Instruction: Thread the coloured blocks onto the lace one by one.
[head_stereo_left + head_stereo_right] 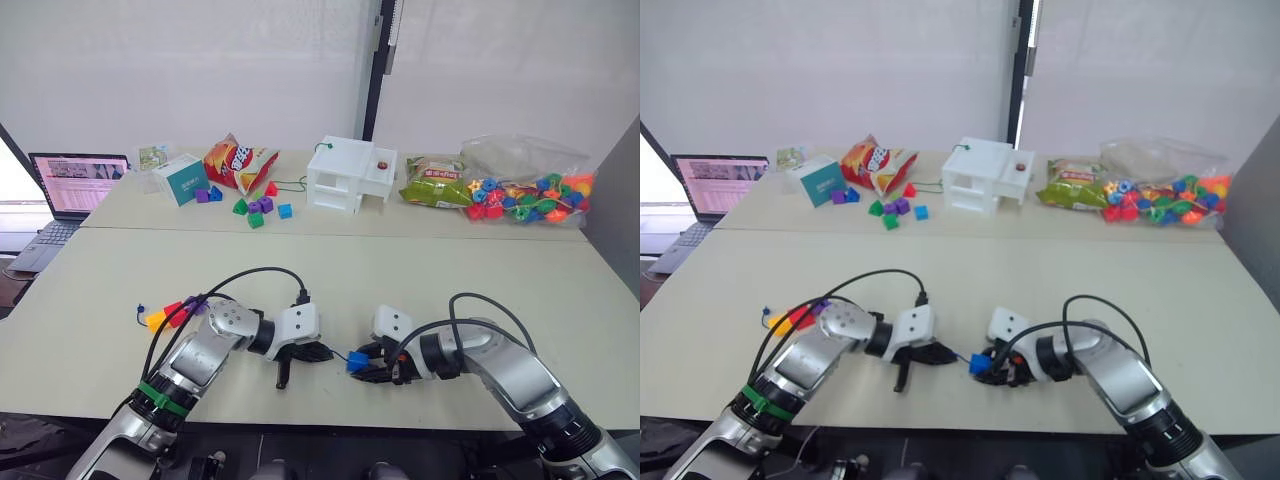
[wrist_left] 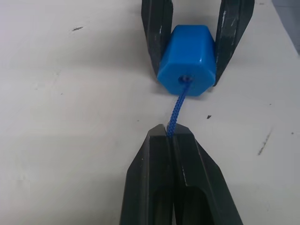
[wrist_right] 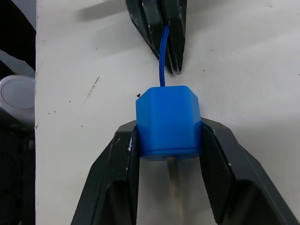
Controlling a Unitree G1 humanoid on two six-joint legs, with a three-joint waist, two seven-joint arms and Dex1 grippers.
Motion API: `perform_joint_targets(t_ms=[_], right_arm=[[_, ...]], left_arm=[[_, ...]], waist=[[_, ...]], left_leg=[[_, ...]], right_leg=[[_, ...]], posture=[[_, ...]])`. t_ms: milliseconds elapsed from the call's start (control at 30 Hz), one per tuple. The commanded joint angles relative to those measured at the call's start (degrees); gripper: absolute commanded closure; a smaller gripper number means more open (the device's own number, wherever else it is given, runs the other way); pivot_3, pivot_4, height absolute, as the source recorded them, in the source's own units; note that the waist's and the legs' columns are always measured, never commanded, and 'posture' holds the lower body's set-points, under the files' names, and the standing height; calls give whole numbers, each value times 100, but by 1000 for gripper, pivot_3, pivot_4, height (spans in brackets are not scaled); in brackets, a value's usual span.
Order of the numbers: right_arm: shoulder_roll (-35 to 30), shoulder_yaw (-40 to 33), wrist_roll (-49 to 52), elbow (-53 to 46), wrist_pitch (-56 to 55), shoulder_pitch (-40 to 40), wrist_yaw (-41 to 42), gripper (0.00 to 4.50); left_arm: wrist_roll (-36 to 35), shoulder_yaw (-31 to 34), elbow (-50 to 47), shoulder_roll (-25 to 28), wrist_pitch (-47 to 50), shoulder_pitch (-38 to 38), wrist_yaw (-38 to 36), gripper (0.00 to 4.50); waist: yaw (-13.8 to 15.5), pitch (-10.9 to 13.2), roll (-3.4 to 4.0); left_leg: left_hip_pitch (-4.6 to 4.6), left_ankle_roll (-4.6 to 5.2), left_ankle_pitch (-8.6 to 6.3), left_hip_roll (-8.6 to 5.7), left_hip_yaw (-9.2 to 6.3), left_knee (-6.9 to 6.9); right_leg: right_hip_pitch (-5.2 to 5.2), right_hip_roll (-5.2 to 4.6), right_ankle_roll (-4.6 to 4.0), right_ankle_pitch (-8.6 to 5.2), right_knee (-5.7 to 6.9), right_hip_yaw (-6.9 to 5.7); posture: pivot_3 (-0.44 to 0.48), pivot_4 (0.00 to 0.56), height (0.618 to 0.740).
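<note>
Near the desk (image 1: 330, 260) front, right gripper (image 3: 168, 140) clamps the blue plastic block (image 3: 168, 119), left gripper (image 2: 173, 136) pinches the thin blue lace (image 2: 177, 110) entering it; apparently next: pull the tip through.

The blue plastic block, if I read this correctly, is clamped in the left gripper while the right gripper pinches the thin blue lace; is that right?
Not quite: the arms are swapped. The right wrist view shows the right gripper clamping the blue plastic block, while the left gripper pinches the thin blue lace entering its hole.

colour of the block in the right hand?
Blue; the block shows best in the right wrist view, clamped by the right hand.
</note>
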Motion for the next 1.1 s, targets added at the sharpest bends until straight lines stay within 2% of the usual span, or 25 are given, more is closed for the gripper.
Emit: perform_joint_targets(t_ms=[33,367,533,633,767,867,933,1100], right_arm=[[22,30,69,-72,107,-27,-74,3205],[194,124,44,14,194,-177,-249,3205],[229,154,-16,32,217,-203,-301,3205],[224,185,-57,23,175,-177,-317,3205],[194,186,-22,-66,191,-125,-359,3205],[179,142,19,-98,203,-107,-391,3205],[167,75,60,-146,231,-95,-423,2145],[77,-73,160,-315,327,-34,-489,474]], left_arm=[[-45,-91,-279,-35,66,-89,-71,4446],[97,-424,-289,-351,397,-346,74,4446],[85,-309,-354,-207,510,-306,26,4446],[-105,-81,-405,-3,720,-342,-110,3663],[-1,-24,-487,208,772,-433,-18,2363],[-219,45,-674,287,1019,-473,-121,1374],[-260,52,-801,323,1115,-509,-137,1347],[-283,43,-892,485,1153,-583,-180,1347]], waist=[[-3,0,0],[-3,0,0],[-11,0,0],[-15,0,0],[-41,0,0],[-44,0,0],[-47,0,0],[-39,0,0]], left_leg=[[0,0,0,0,0,0],[1,0,0,0,0,1],[9,0,0,2,0,2],[8,0,0,4,-1,2],[7,0,0,5,-1,-1],[5,0,0,4,-1,-1],[5,0,0,4,-1,0],[3,0,0,3,-1,0]], right_leg=[[0,0,0,0,0,0],[1,3,0,0,1,1],[8,5,0,0,2,1],[6,7,0,0,3,1],[1,8,-1,0,4,2],[1,7,-1,0,4,1],[1,7,-1,0,4,1],[1,5,-1,0,3,2]], posture=[[0,150,740],[0,150,740],[0,150,740],[0,150,740],[0,150,740],[0,150,740],[0,150,740],[0,150,740]])
